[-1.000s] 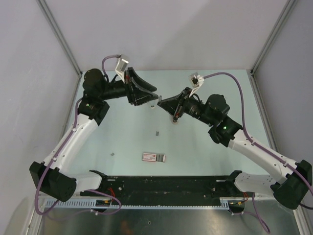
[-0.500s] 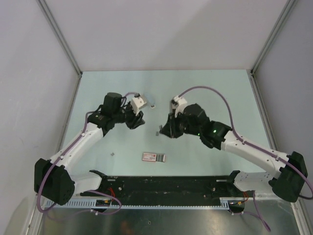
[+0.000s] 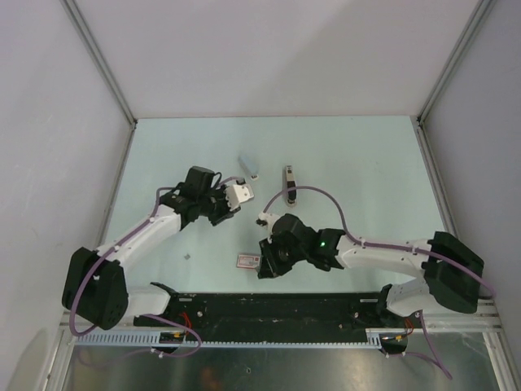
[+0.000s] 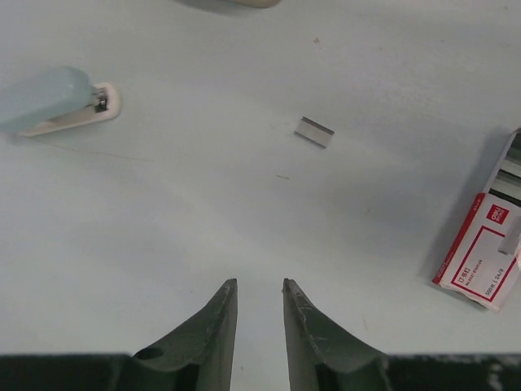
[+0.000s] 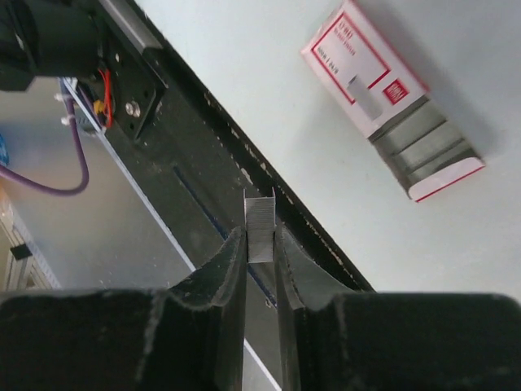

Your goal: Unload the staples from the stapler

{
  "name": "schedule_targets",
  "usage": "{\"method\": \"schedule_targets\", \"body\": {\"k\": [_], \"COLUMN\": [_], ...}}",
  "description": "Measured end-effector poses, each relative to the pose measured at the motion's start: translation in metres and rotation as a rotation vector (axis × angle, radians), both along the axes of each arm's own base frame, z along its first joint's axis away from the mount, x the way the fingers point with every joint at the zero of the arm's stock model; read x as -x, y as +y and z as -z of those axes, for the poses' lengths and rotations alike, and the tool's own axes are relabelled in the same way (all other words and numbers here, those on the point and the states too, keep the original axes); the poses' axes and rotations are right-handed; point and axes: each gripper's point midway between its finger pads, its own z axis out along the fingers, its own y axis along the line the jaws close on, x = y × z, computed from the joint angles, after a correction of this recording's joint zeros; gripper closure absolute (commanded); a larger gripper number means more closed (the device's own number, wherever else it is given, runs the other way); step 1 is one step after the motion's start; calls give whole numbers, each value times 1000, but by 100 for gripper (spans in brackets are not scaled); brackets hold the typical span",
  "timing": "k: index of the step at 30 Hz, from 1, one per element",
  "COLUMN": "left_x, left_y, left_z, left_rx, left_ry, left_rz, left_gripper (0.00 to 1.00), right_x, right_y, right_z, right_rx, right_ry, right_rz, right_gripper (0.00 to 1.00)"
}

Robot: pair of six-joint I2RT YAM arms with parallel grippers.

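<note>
The stapler (image 3: pixel 248 165) is a small light-blue-and-white one lying at the far middle of the table; it also shows in the left wrist view (image 4: pixel 53 102), top left. My right gripper (image 5: pixel 260 232) is shut on a short grey strip of staples (image 5: pixel 261 221) and hangs over the table just short of the black front rail, just beside a red-and-white staple box (image 5: pixel 391 98). In the top view the right gripper (image 3: pixel 266 265) sits right of that box (image 3: pixel 249 261). My left gripper (image 4: pixel 259 285) is empty, its jaws a narrow gap apart, above bare table.
A thin dark bar (image 3: pixel 288 177) lies right of the stapler. A loose staple strip (image 4: pixel 314 131) lies ahead of the left gripper, and another small strip (image 3: pixel 188 256) lies near the left. The black rail (image 5: pixel 203 163) runs along the table's front edge.
Both arms have swung down and toward the front. The right gripper has come from mid-table to the staple box by the rail. The stapler and dark bar now show uncovered.
</note>
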Motion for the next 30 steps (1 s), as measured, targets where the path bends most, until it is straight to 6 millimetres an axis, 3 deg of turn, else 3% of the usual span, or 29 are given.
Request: {"method": "schedule_targets", "body": {"k": [7,19,30], "left_x": [16,16,17], "left_y": [-8,-9,-9], "left_z": [20,28,33], "left_rx": [-24,-37,-42], "left_ry": [33,49,66], "left_rz": [94,105,103], "left_gripper": [70,73,74], "right_x": [17,9,-19], "right_y": [1,-1,-3], "right_z": [35,86,88], "right_rx": [49,104,63], "right_ry": [75,78,59], "right_rz": [-76,-178,-148], "right_gripper": [100,100,100]}}
